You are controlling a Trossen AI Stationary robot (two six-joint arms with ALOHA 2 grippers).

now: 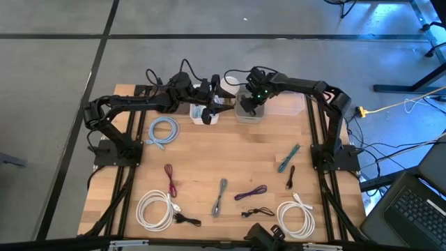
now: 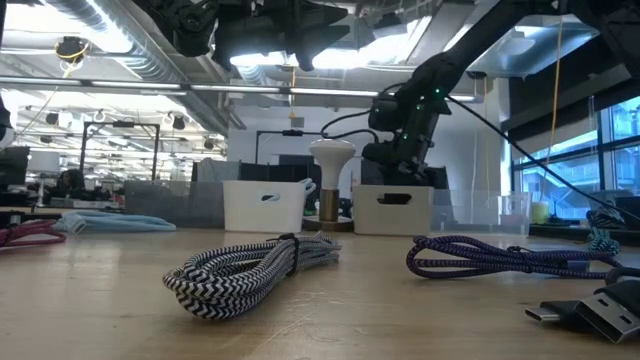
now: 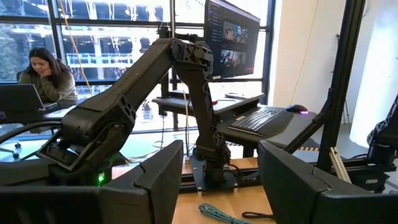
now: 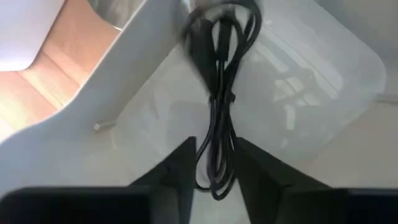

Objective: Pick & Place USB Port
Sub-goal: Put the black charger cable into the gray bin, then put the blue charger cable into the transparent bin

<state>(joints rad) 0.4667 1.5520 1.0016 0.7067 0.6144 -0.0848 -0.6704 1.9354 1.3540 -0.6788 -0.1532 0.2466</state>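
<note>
My right gripper (image 4: 216,177) is over the white bin (image 1: 249,111) at the table's far edge, opening around a bundled black cable (image 4: 219,74) that reaches down into the bin (image 4: 124,74). It also shows in the low view (image 2: 405,160), above that bin (image 2: 395,208). My left gripper (image 1: 221,103) hovers over the smaller white bin (image 1: 204,116) next to it. Its fingers are wide apart and empty in the left wrist view (image 3: 214,180), pointing level toward the right arm. My right gripper is releasing the black cable bundle between its two fingers at the bundle's upper end (image 4: 217,155), several strands together. The fingers point down into the bin. The bundle is below them inside the bin's walls; whether its lower loop (image 4: 217,25) touches the floor cannot be told.
A clear container (image 1: 286,104) stands right of the bins. Loose cables lie on the wooden table: a light blue coil (image 1: 164,131), a red one (image 1: 169,178), white coils (image 1: 155,210) (image 1: 296,217), a grey braided one (image 1: 220,196), purple (image 1: 251,193), teal (image 1: 288,157).
</note>
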